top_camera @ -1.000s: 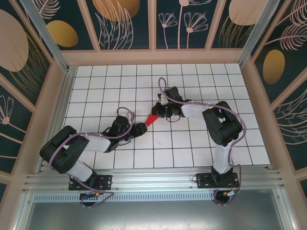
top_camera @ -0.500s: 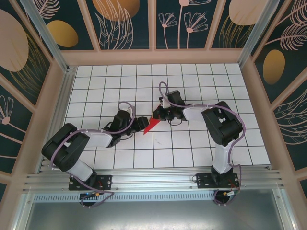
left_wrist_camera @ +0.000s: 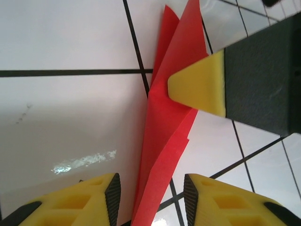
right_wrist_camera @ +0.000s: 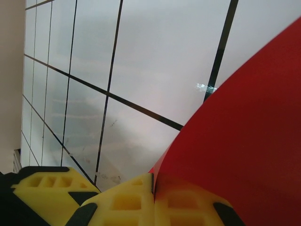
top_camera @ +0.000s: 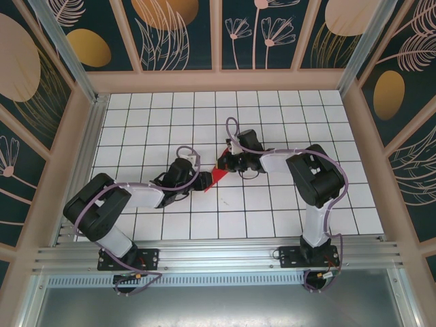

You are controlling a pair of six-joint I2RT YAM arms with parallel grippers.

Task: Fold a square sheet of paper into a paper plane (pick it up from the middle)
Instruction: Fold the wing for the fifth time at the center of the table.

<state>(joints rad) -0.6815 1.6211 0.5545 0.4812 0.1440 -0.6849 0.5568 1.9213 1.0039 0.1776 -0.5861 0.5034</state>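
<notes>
The square sheet of paper is a slim, creased bright red folded shape point(top_camera: 216, 177) held just above the tiled table point(top_camera: 272, 204). My right gripper point(top_camera: 227, 165) is shut on its upper end; in the right wrist view the yellow fingers point(right_wrist_camera: 127, 202) meet on the red sheet point(right_wrist_camera: 244, 132). My left gripper point(top_camera: 202, 180) is open and straddles the lower end. In the left wrist view the folded paper point(left_wrist_camera: 164, 122) runs down between the yellow fingers point(left_wrist_camera: 99, 197), with a gap on each side. The right gripper's yellow fingertip point(left_wrist_camera: 200, 84) presses the paper further up.
White tiles with black grid lines point(top_camera: 170, 122) spread all round the two grippers. Beige rails and patterned walls point(top_camera: 218, 78) close the table at the back and sides. The arm bases point(top_camera: 129, 259) sit on the metal rail at the near edge.
My left gripper has moved right up to the red paper, its jaws coming round the lower end and narrowing slightly. The right gripper keeps its hold, with the paper tilted a little.
</notes>
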